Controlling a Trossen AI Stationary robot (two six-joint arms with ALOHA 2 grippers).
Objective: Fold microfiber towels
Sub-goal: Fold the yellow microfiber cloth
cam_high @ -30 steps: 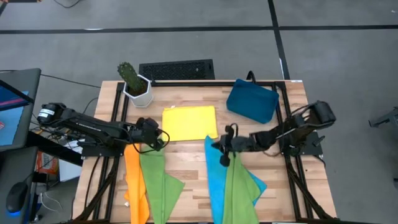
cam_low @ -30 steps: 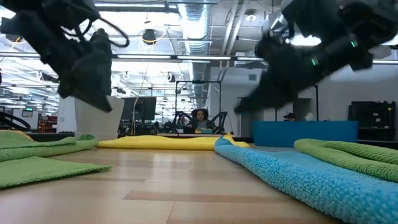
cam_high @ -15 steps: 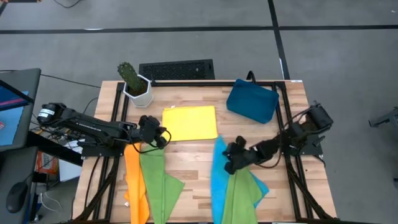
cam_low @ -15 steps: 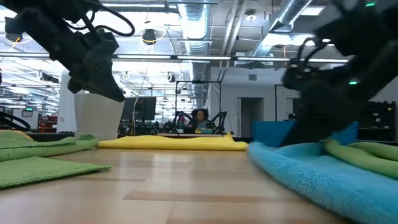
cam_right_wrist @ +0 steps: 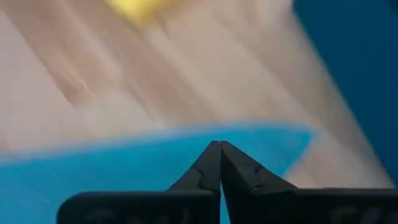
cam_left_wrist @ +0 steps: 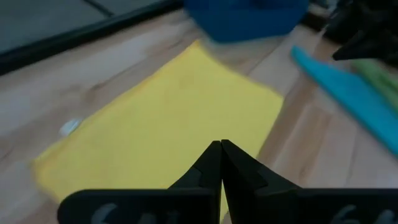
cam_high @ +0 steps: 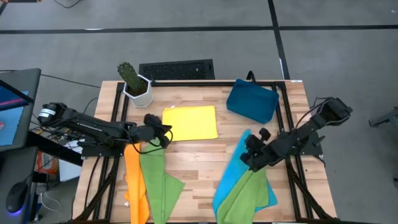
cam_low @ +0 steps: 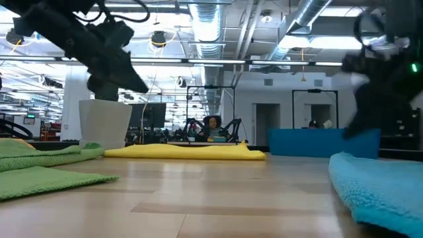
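Wooden tabletop (cam_high: 193, 155) under bright workshop lights: I am watching both arms working over the microfiber towels. My right gripper (cam_high: 254, 151) is hanging over the far end of the bright blue towel (cam_high: 233, 171), its fingers (cam_right_wrist: 214, 163) pressed tip to tip; in the right wrist view the blue cloth is lying directly beneath and ahead of those tips, but I cannot tell whether any of it is pinched between them. One lime green towel (cam_high: 239, 196) is lying on top of the blue one, trailing from the gripper toward the table's near edge. My left gripper (cam_high: 163, 132) is clenched on nothing, hovering at the near left corner of the folded yellow towel (cam_high: 189, 122), which is spreading out flat just ahead of its tips in the left wrist view. Behind and below that gripper, the orange towel (cam_high: 135, 180) and the second lime green towel (cam_high: 160, 183) are lying side by side, touching.
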